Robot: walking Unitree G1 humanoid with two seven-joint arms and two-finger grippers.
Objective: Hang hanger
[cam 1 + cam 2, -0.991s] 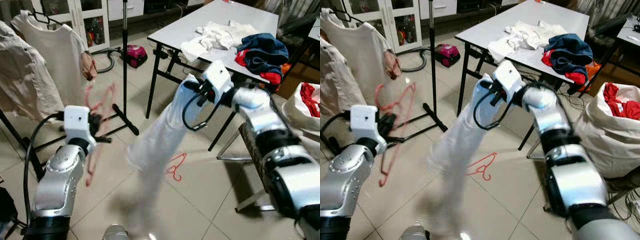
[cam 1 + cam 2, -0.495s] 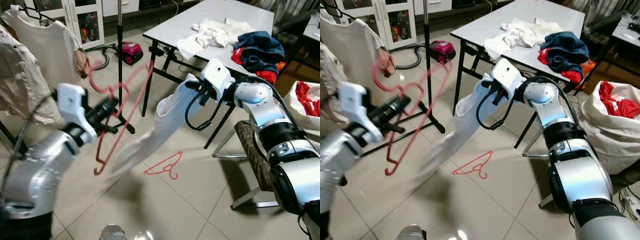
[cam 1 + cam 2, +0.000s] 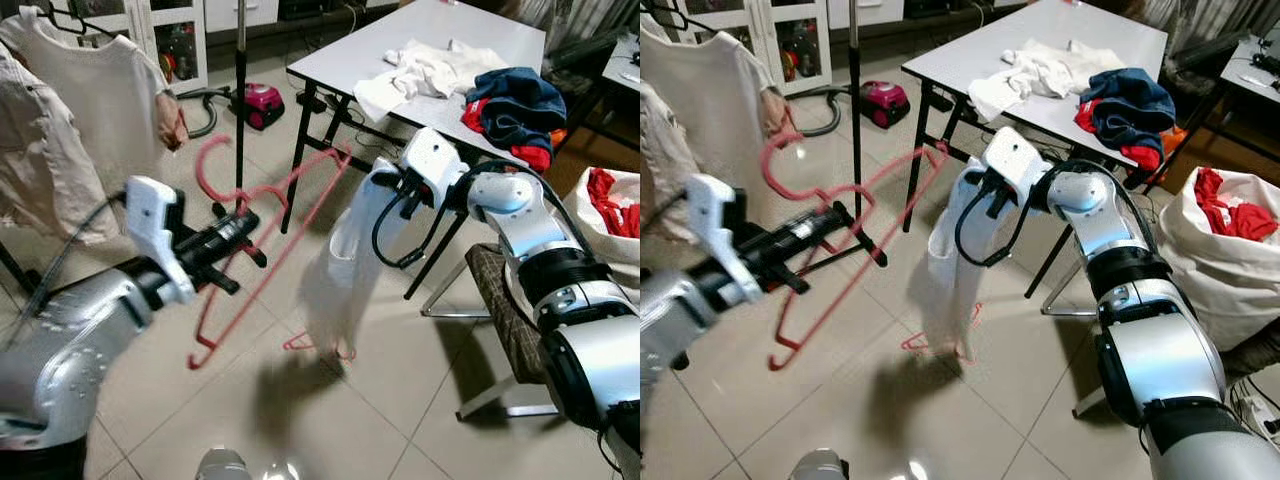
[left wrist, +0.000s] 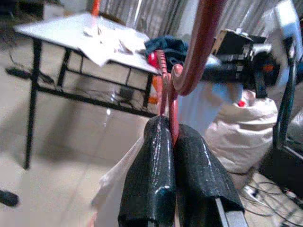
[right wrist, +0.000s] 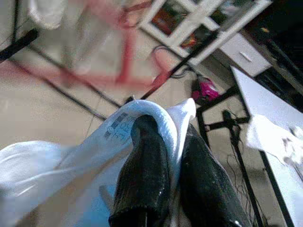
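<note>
Two red hangers: one (image 3: 262, 250) at centre left, pinched in the left gripper (image 3: 243, 228); another (image 3: 318, 345) on the floor. The right gripper (image 5: 165, 156) clamps one white shirt (image 3: 345, 265) hanging mid-frame, table (image 3: 350, 60) behind.

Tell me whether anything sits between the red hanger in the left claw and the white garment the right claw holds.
Nothing visible does. The left claw is shut on the red hanger, the right claw is shut on the white garment's collar, and open air over the tiled floor separates hanger and garment.
</note>
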